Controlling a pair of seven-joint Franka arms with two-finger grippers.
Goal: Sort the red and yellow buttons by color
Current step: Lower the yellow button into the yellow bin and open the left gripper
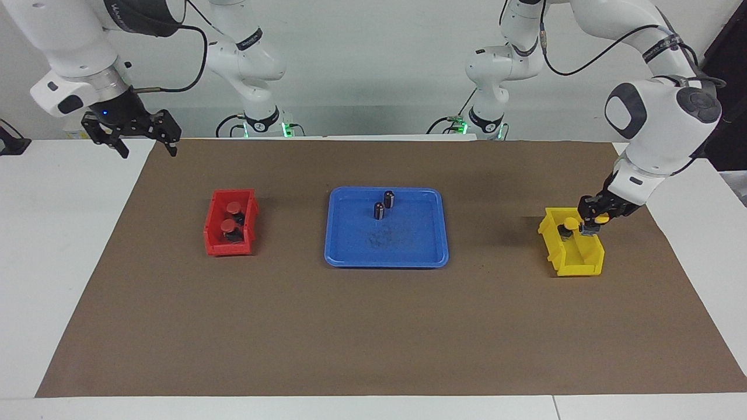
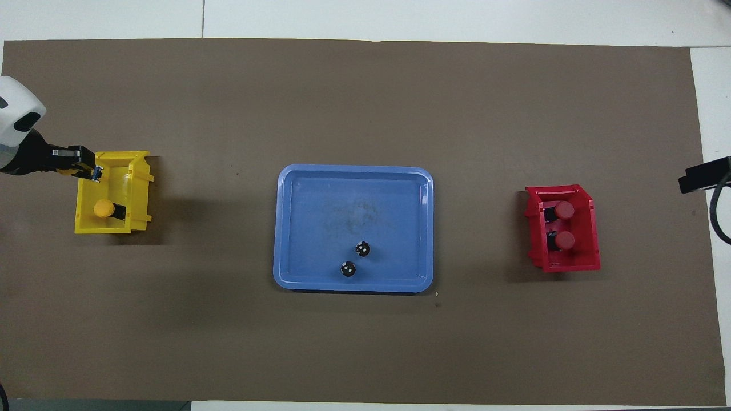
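A small, light, rigid yellow button (image 1: 601, 219) is pinched by the left gripper (image 1: 596, 224) over the yellow bin (image 1: 575, 265), best held by its blocky base, while the right gripper (image 1: 137, 137) waits spread.

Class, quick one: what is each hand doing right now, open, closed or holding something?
Left hand: over the yellow bin, closed on a yellow button.
Right hand: open, holding nothing, waiting up at the right arm's end of the table.
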